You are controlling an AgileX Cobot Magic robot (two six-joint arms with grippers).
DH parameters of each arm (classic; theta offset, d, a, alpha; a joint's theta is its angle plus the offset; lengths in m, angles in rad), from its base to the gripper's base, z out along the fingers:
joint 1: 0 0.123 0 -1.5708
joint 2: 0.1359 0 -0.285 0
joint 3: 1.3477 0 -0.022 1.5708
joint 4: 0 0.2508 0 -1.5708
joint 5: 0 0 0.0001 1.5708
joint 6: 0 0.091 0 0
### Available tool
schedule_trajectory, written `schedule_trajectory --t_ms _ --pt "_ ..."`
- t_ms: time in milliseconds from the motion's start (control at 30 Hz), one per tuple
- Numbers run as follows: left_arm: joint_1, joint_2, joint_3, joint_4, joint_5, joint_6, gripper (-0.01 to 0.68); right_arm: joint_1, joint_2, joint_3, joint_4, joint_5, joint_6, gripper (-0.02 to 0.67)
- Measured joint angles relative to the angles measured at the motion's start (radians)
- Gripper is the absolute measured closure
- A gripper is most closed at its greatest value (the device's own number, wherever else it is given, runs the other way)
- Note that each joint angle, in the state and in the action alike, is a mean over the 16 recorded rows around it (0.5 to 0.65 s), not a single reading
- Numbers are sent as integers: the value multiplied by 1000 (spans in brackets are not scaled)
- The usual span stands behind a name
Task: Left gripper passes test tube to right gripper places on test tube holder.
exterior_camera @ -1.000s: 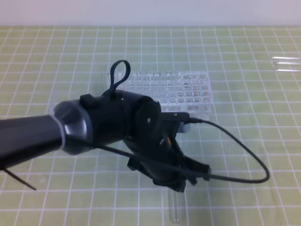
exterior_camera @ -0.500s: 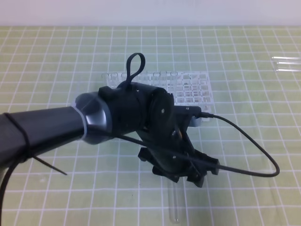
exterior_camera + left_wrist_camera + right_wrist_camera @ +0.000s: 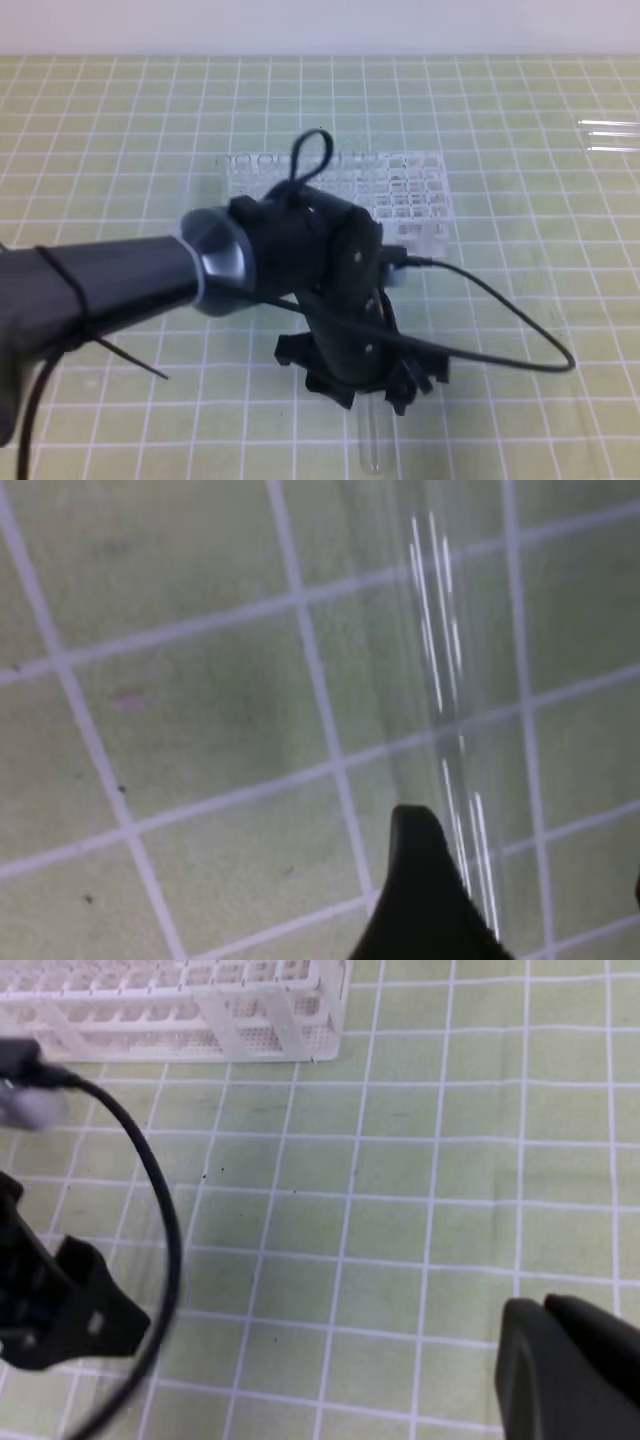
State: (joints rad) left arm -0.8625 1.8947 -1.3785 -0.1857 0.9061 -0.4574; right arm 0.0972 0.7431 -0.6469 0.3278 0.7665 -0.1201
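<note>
Glass test tube [image 3: 371, 447] on mat beneath spread, empty left end effector [image 3: 362, 383]; rack [image 3: 400, 195] behind; right end effector [image 3: 560, 1360] closed.

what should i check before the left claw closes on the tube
1. Left gripper open: ok, jaws stand spread wide.
2. Test tube lying flat on the mat: ok, its rounded end pokes out below the claw in the high view.
3. Tube lined up between the fingers: cannot tell, the left wrist view shows it beside one fingertip only.
4. Right gripper out of the way: ok, shut, and absent from the high view.
5. Rack free for the drop: cannot tell, the arm hides part of it.
6. Cable away from the tube: ok, it loops off to the right.
</note>
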Motion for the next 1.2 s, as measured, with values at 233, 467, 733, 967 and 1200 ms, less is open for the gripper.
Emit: schedule_trajectory --t_ms 233,467,733,967,1200 --pt "-13 57 -59 48 55 -16 269 0 0 0 0 -6 0 665" --pt "-15 122 -138 81 136 -22 268 0 0 0 0 -6 0 665" --pt "-15 162 -183 82 222 -24 270 0 0 0 0 -6 0 665" --pt "-15 162 -186 78 236 -26 271 0 0 0 0 -6 0 665" --pt "-15 175 -186 67 211 -26 271 0 0 0 0 -6 0 665"
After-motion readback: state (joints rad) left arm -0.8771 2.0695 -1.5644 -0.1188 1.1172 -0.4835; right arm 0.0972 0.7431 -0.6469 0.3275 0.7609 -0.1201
